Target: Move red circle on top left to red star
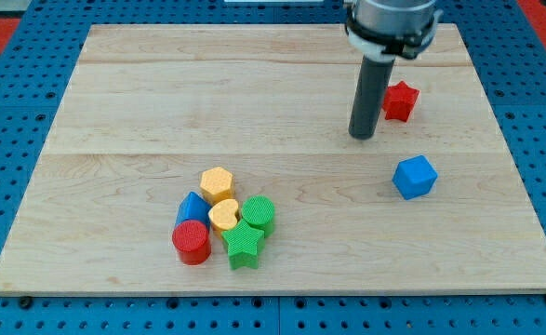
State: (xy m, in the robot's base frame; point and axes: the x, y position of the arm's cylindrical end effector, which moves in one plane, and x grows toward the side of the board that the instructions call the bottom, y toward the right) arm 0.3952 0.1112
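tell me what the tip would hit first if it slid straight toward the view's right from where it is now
Probably nothing close: my tip sits just below-left of the red star, and the blue cube lies lower. A straight rightward slide looks like it passes between them, though depth is hard to judge.

my tip [362, 136] sits just left of the star [401, 100]; a cube [414, 177] lies below-right; six blocks cluster [224, 216] toward the board's [142, 112] bottom left.

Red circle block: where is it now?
The red circle block sits at the view's bottom left, touching the blue block, far from my tip.
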